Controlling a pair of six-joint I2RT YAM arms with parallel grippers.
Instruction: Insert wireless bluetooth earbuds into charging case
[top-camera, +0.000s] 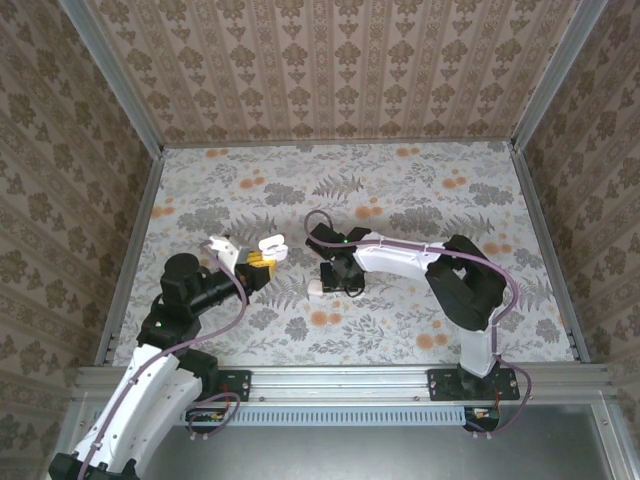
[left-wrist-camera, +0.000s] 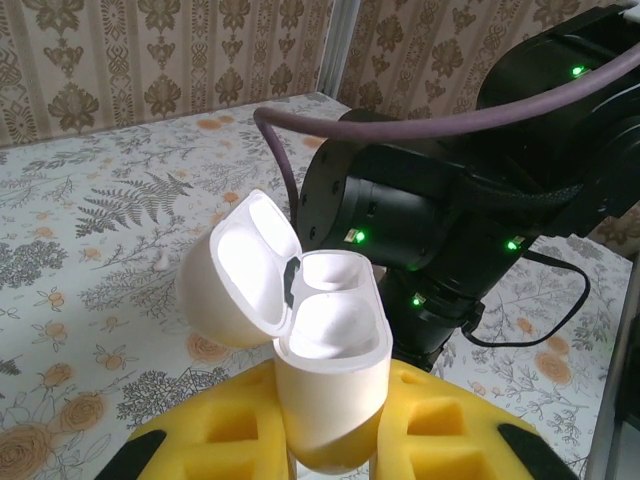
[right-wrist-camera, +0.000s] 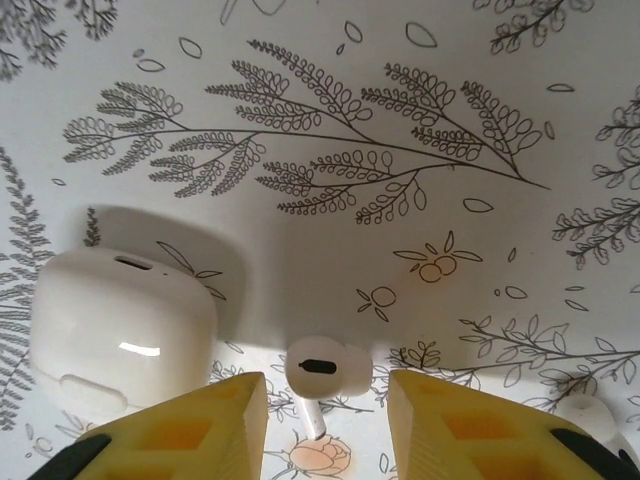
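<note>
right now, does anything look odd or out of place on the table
Nothing looks spilled or broken. One oddity: a second white box lies on the table beside the loose earbud, though the open charging case is held up in the left fingers.

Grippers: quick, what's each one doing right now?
Left gripper: shut on the charging case, lid open.
Right gripper: open, straddling an earbud, not gripping it.
</note>
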